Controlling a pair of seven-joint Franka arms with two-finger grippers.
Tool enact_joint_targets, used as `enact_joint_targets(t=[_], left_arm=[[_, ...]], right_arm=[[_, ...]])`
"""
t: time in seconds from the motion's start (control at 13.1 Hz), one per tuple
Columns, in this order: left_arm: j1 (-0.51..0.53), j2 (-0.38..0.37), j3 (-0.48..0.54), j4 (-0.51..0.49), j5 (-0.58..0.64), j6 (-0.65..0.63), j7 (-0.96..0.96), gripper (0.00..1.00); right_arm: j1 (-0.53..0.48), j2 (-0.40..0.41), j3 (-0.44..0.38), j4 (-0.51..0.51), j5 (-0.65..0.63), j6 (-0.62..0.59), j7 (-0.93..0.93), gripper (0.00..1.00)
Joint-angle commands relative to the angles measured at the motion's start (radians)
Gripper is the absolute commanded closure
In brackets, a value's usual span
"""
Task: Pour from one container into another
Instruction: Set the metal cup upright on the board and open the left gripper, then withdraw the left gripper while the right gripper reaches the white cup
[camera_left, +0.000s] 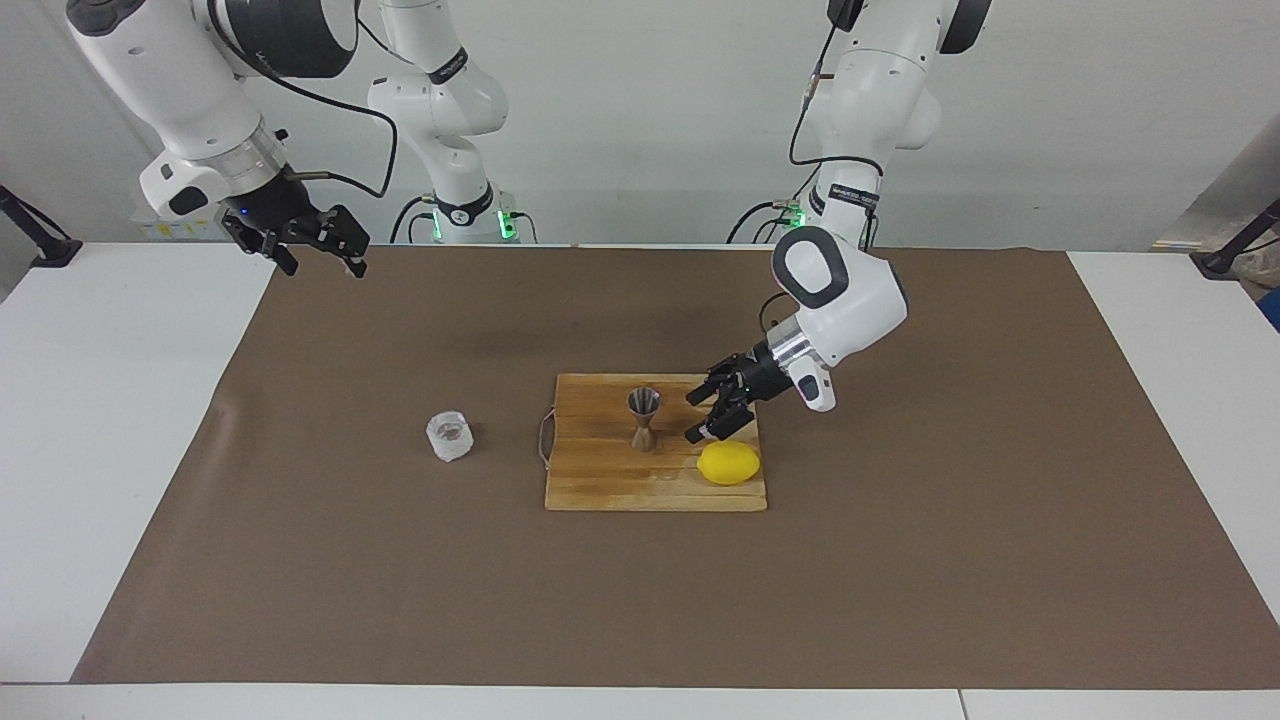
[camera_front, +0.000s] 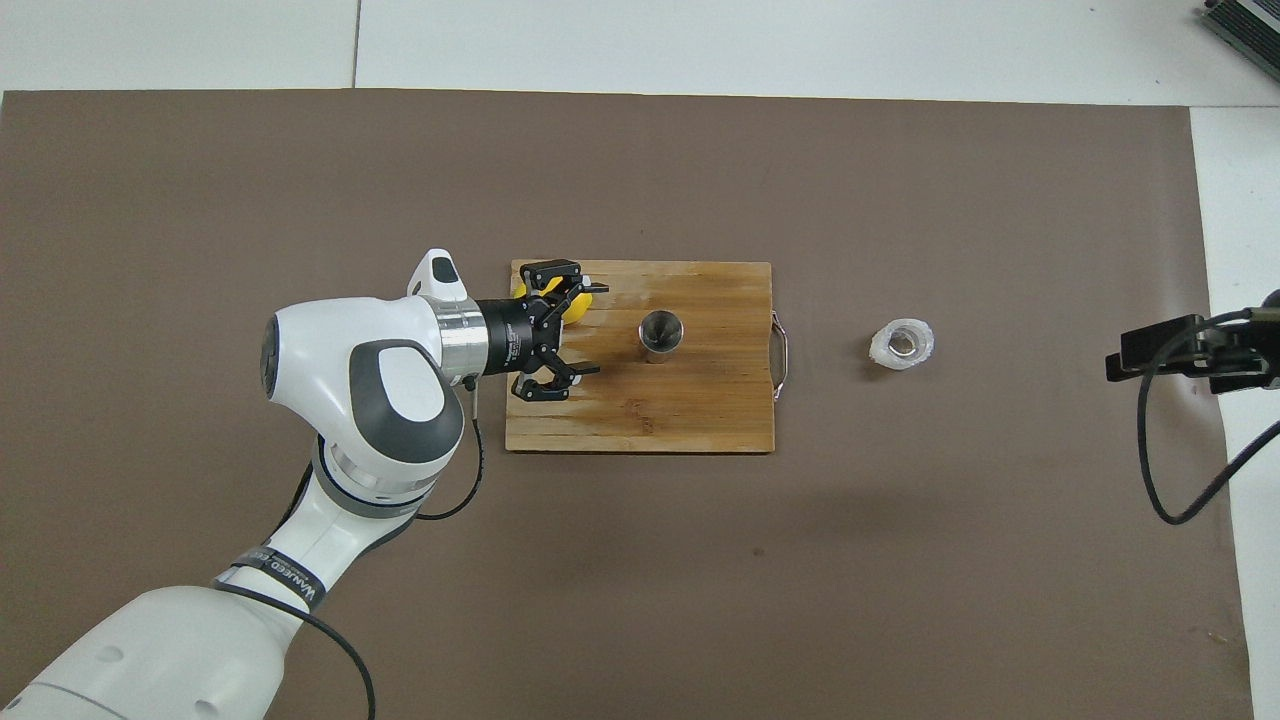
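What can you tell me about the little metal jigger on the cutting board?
The steel jigger is small, shiny and hourglass-shaped: two cones joined at a narrow waist, taller than wide. It stands upright, open mouth up, near the middle of the wooden cutting board. Nothing touches it but the board. The lemon lies apart from it, toward the left arm's end, and the left gripper, jaws open, is clear of it.

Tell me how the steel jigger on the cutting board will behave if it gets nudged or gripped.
The jigger stands upright on a small foot and is taller than wide, so a sideways nudge would probably tip it. Its narrow waist looks like the safest place to grip. The shiny steel probably makes it slippery, and on the flat cutting board it may slide before it tips.
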Motion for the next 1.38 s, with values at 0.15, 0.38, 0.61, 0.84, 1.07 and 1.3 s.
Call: enact_joint_targets(t=[0.15,0.38,0.61,0.84,1.07,1.3], left_arm=[[0.076,-0.031,0.007,-0.002,0.396,-0.012,0.004,0.0],[0.149,-0.033,0.006,0.034,0.664,-0.018,0.009,0.0],[0.192,-0.031,0.006,0.12,0.859,-0.056,0.012,0.0],[0.199,-0.024,0.007,0.221,1.003,-0.105,0.021,0.0],[0.206,-0.021,0.015,0.313,1.08,-0.18,0.162,0.0],[0.206,-0.019,0.024,0.405,1.189,-0.278,0.239,0.0]], right_arm=[[-0.011,-0.019,0.003,-0.015,0.021,-0.036,-0.004,0.0],[-0.005,-0.034,0.003,-0.037,0.024,-0.027,-0.186,0.0],[0.0,-0.039,0.005,-0.054,0.027,-0.025,-0.395,0.0],[-0.017,-0.057,0.003,-0.119,0.029,0.088,-0.745,0.0],[-0.039,-0.05,0.003,-0.177,0.047,0.24,-1.143,0.0],[-0.115,0.036,0.001,-0.202,0.228,0.268,-1.459,0.0]])
